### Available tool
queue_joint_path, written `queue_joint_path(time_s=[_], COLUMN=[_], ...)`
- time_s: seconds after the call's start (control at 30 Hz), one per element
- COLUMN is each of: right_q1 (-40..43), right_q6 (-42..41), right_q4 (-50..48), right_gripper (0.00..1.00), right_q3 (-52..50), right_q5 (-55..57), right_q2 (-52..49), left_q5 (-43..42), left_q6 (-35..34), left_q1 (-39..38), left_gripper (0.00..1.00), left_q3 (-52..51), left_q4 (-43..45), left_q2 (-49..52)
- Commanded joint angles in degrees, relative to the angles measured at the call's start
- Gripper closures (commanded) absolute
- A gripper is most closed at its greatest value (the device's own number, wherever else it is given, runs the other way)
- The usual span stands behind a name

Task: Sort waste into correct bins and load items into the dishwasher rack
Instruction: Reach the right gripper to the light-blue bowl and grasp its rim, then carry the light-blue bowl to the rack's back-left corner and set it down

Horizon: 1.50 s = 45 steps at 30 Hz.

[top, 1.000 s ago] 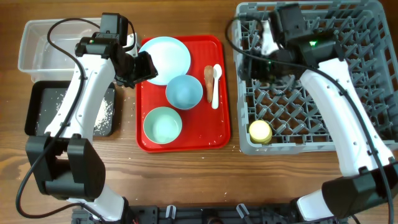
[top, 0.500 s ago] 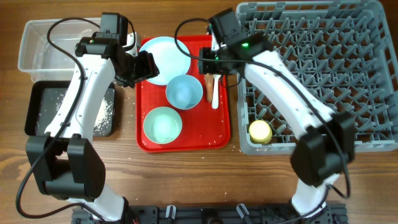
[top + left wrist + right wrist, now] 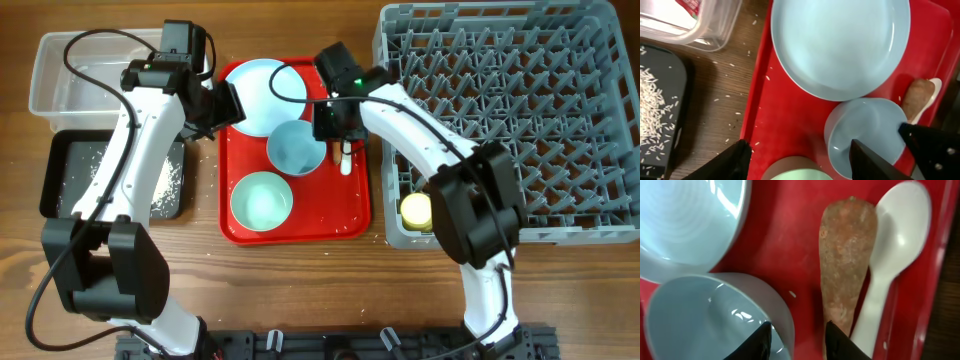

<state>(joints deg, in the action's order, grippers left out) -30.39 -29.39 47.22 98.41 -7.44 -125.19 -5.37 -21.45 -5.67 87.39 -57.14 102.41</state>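
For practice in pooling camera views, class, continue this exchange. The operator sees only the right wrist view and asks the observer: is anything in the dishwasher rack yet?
Observer: Yes, the yellow cup sits in the dishwasher rack, in its near-left corner.
Operator: What is in the black tray?
Observer: Scattered white grains lie in it.
Operator: Where is the left gripper?
Observer: It hangs open over the red tray, near the plate.
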Motion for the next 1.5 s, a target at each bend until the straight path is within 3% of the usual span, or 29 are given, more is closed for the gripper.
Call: queue_joint_path(time_s=[0.0,0.13,0.2,0.37,0.6,0.8,1.03,1.23,1.33,1.47], right_q1=[-0.6,-1.1,-1.1,-1.1,-0.3,4.2,13.1,14.8,14.8,14.8], right_q6=[-0.2,0.8,0.8,0.7,0.9,3.9,3.9,3.8,4.5,12.2], right_q4=[-0.2,-0.5,-0.7,-0.7,1.6,5.3,11.5,14.3,11.8,2.6], right_gripper=[0.65,0.74,0.82,0.96,0.96,0.96,0.96,0.96,0.96,0.96], right_q3=[0.5,0.5,0.5,0.5,1.5,2.6,2.6,2.3,2.3,2.3], right_q5=[-0.6,-1.2,-1.2,-1.2,-1.6,1.7,19.2,41.6,50.3,56.1], right_q2=[-3.1,-3.8,-3.8,-3.8,-1.2,12.2,24.8,24.3,22.2,18.6], left_q5=[2.5,2.5,2.5,2.5,2.5,2.5,2.4,2.5,2.5,2.4], left_q6=[-1.7,-1.7,-1.7,-1.7,-1.7,-1.7,-1.7,-1.7,-1.7,-1.7], left_q1=[-0.2,-0.2,-0.2,-0.2,-0.2,-0.2,-0.2,-0.2,-0.2,-0.2], left_gripper=[0.33,0.23,0.0,0.0,0.0,0.0,0.0,0.0,0.0,0.0], left_q3=[1.0,1.0,1.0,1.0,1.0,1.0,1.0,1.0,1.0,1.0], left_q4=[0.5,0.6,0.6,0.6,0.6,0.6,0.6,0.6,0.6,0.6], left_q2=[-1.2,-1.2,-1.2,-1.2,-1.2,-1.2,-1.2,-1.2,-1.2,-1.2])
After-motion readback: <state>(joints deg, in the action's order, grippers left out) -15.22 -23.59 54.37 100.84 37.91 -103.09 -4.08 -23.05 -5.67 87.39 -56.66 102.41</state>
